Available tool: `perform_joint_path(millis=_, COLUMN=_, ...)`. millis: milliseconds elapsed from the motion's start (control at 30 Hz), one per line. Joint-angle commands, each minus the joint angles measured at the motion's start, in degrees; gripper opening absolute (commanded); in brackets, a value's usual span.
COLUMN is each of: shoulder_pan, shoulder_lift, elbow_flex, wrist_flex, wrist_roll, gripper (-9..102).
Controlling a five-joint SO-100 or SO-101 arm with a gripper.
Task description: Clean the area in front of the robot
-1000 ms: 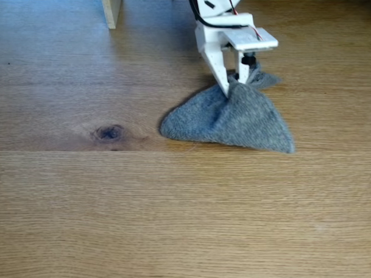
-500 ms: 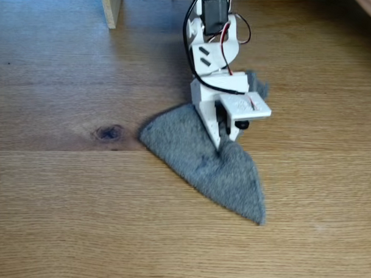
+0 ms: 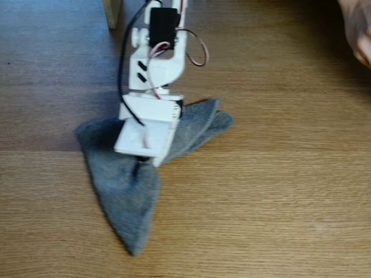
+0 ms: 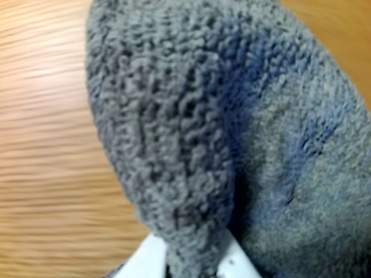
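Note:
In the fixed view the robot (image 3: pixel 154 83), a small white arm with a black motor block and red and black wires, leans down over the light-brown wooden tabletop (image 3: pixel 263 196). Its gripper (image 3: pixel 147 162) is shut on a bunched fold of a grey terry cloth (image 3: pixel 122 192). The cloth lies spread on the wood, with one long corner pointing toward the camera and another trailing off to the right behind the arm. In the wrist view the grey cloth (image 4: pixel 220 127) rises from between the white fingertips (image 4: pixel 149 262) at the bottom edge, with wood grain (image 4: pixel 40 145) showing on the left.
A person's hand (image 3: pixel 363 29) is at the top right corner of the fixed view. A pale wooden post (image 3: pixel 111 8) stands at the back left. A small pale smear (image 3: pixel 319 228) marks the wood at the right front.
The arm has swung left and toward the camera, dragging the cloth across the wood and over the dark knot. A hand has come further in at the top right.

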Motion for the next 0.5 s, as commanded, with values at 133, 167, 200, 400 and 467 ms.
perform_joint_path(millis=133, shoulder_pan=4.4, shoulder_lift=8.8, elbow_flex=2.8, wrist_flex=11.3, wrist_roll=3.6, gripper=0)
perform_joint_path(millis=167, shoulder_pan=2.8, shoulder_lift=9.9, elbow_flex=4.0, wrist_flex=12.1, wrist_roll=3.7, gripper=0)
perform_joint_path(millis=200, shoulder_pan=1.2, shoulder_lift=11.2, elbow_flex=5.2, wrist_flex=12.6, wrist_roll=4.2, gripper=0)
perform_joint_path(millis=400, shoulder_pan=-9.1, shoulder_lift=21.6, elbow_flex=16.3, wrist_flex=17.5, wrist_roll=7.8, gripper=0)
perform_joint_path(millis=467, shoulder_pan=-12.2, shoulder_lift=25.9, elbow_flex=21.3, wrist_flex=18.5, wrist_roll=9.3, gripper=0)
